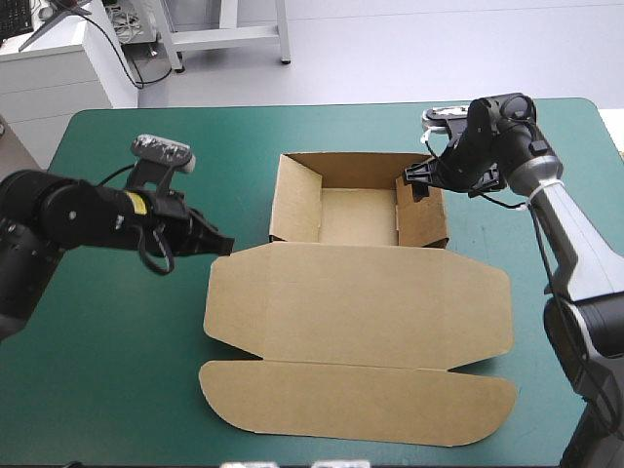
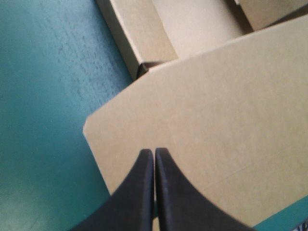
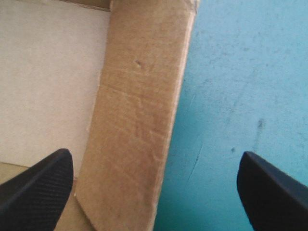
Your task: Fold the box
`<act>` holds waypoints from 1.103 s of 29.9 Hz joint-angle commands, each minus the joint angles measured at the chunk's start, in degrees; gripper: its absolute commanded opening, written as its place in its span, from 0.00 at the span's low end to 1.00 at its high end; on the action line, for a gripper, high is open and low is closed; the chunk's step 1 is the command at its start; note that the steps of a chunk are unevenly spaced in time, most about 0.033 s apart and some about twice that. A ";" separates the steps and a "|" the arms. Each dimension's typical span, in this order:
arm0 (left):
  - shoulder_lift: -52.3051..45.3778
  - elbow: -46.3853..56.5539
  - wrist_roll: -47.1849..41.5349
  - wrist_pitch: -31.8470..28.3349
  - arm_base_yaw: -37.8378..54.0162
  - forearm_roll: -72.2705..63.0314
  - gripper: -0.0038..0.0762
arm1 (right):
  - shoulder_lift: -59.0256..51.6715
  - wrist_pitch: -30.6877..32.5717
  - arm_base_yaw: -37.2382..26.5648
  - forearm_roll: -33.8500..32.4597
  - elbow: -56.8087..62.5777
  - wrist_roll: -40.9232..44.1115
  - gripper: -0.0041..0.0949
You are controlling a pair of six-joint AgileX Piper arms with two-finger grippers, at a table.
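The brown box (image 1: pixel 356 216) stands mid-table as an open tray with its walls raised. Its lid (image 1: pixel 361 292) lies flat toward the near edge, ending in a long flap (image 1: pixel 361 400). My left gripper (image 1: pixel 224 245) is shut, its tip at the lid's left corner. In the left wrist view the gripper (image 2: pixel 154 153) forms one arch over the lid (image 2: pixel 216 120), with the tray's left wall (image 2: pixel 139 33) ahead. My right gripper (image 1: pixel 421 183) is open above the tray's right wall (image 3: pixel 139 134), one finger over the tray floor (image 3: pixel 48 86), the other over the cover.
The teal-green cover (image 1: pixel 117 370) surrounds the box on every side, with wide strips to the left and right. The table's far edge (image 1: pixel 322 105) runs a short way behind the tray's back wall.
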 commanded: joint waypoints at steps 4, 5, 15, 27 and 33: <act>-13.32 12.28 0.21 -2.76 -0.24 -1.32 0.04 | 3.12 -1.53 -0.99 2.59 -1.42 0.06 0.90; -15.17 13.82 0.32 -3.06 -0.24 -1.55 0.04 | 3.78 -1.66 -0.99 3.53 -1.42 0.06 0.90; -27.08 24.53 0.32 -4.98 -0.24 -1.03 0.04 | 5.96 -1.56 -0.99 10.32 -1.42 -1.23 0.79; -35.30 30.10 0.32 -5.96 -0.24 -0.56 0.04 | 5.68 -0.05 -0.99 10.15 -1.76 -3.21 0.03; -37.91 31.18 0.32 -5.59 -0.24 -0.67 0.04 | 2.15 -0.80 -6.48 9.71 -5.22 -6.05 0.02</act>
